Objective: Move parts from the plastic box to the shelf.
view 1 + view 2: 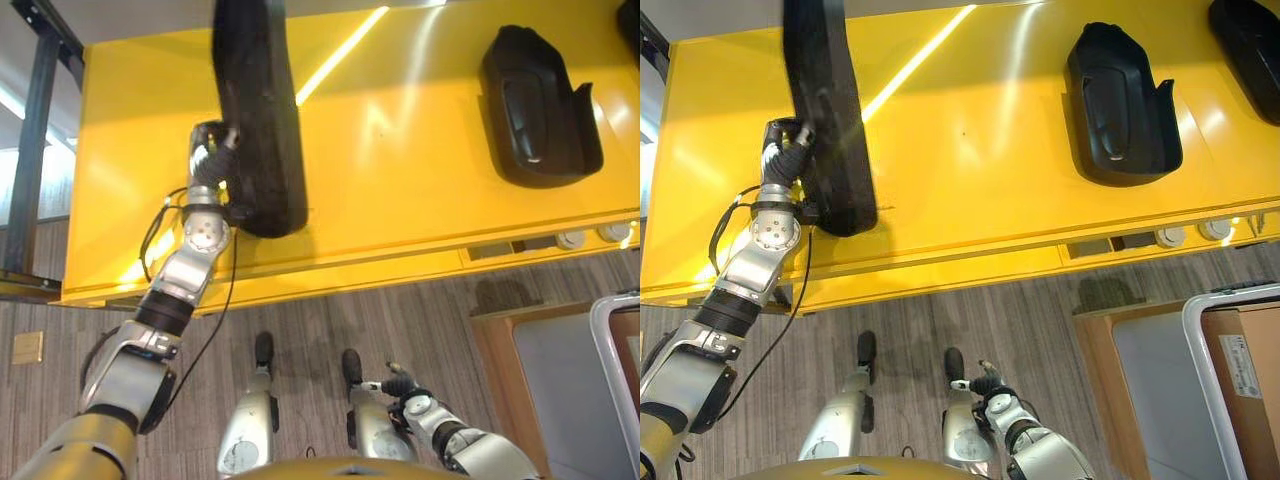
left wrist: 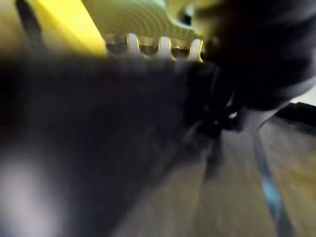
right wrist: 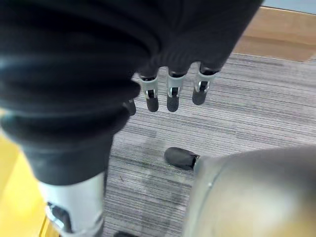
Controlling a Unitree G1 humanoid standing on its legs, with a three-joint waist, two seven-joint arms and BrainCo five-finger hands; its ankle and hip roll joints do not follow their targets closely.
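Observation:
A long black part (image 1: 258, 110) is held tilted up over the yellow shelf (image 1: 400, 170), its near end close to the shelf's front edge. My left hand (image 1: 212, 150) is at the part's left side, fingers curled on its edge; in the left wrist view the fingers (image 2: 148, 47) line up against the dark part (image 2: 98, 138). A second, shorter black part (image 1: 538, 105) rests on the shelf to the right, untouched. My right hand (image 1: 987, 383) hangs low over the floor with its fingers (image 3: 170, 94) relaxed and holding nothing.
A white-framed bin (image 1: 1210, 350) holding a cardboard box (image 1: 1245, 370) stands at the lower right beside a wooden-edged platform (image 1: 500, 340). A dark post (image 1: 35, 130) rises left of the shelf. Small round fittings (image 1: 570, 240) sit under the shelf's front lip.

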